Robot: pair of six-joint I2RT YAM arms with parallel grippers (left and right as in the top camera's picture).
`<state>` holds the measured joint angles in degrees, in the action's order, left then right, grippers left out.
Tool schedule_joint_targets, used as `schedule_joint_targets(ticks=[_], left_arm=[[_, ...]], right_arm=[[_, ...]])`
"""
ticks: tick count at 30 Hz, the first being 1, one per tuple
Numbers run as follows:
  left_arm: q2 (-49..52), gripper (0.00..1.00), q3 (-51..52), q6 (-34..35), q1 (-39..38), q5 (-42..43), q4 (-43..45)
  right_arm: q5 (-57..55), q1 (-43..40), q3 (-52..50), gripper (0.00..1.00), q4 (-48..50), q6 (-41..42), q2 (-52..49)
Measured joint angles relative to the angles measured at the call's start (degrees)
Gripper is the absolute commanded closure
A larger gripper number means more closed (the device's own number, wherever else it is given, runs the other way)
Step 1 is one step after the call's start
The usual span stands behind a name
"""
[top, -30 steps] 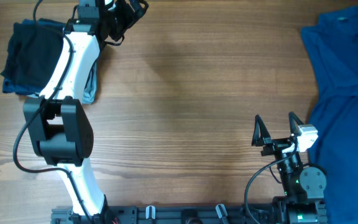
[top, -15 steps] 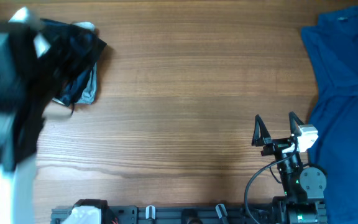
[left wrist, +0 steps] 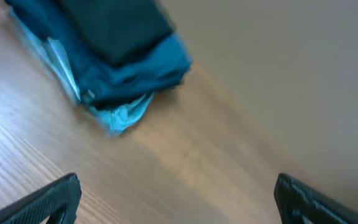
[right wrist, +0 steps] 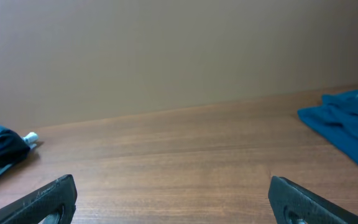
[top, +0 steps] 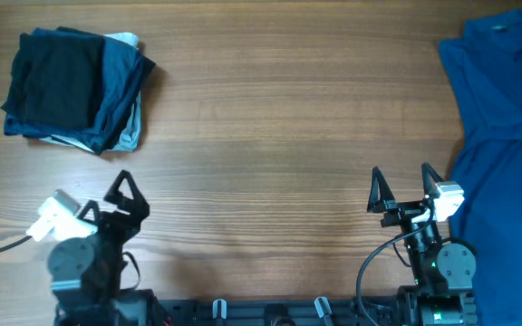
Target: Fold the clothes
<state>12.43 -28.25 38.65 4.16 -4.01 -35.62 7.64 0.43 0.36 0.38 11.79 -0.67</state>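
The clothes (top: 53,77), a black garment folded into a rectangle, lie on top of a stack of dark blue folded garments (top: 116,81) at the table's far left. The left wrist view shows the same black piece (left wrist: 117,25) at the upper left, blurred. My left gripper (top: 98,195) hovers near the front left edge, well short of the stack, and is open (left wrist: 176,193) with nothing between its fingers. My right gripper (top: 401,172) stands at the front right, also open (right wrist: 173,190) and empty over bare wood.
A bright blue collared shirt (top: 501,136) is spread over the table's right side, close to my right gripper, and shows in the right wrist view (right wrist: 347,121). A pale blue garment (left wrist: 120,115) sticks out at the bottom of the stack. The wooden table (top: 270,136) lies between them.
My left arm has pulled back from the stack at the far left to the front edge, uncovering the stack. The right arm has not moved.
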Motion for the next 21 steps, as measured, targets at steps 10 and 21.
schedule_joint_targets(ticks=[10,21], left_arm=[[-3.67,0.00,20.39,-0.96,0.00,3.04,25.55],[-7.37,0.00,24.76,-12.50,-0.02,4.13,25.99]], right_arm=[[0.00,0.00,0.00,0.00,0.00,-0.02,0.00],[0.00,0.00,0.00,0.00,0.00,-0.02,0.00]])
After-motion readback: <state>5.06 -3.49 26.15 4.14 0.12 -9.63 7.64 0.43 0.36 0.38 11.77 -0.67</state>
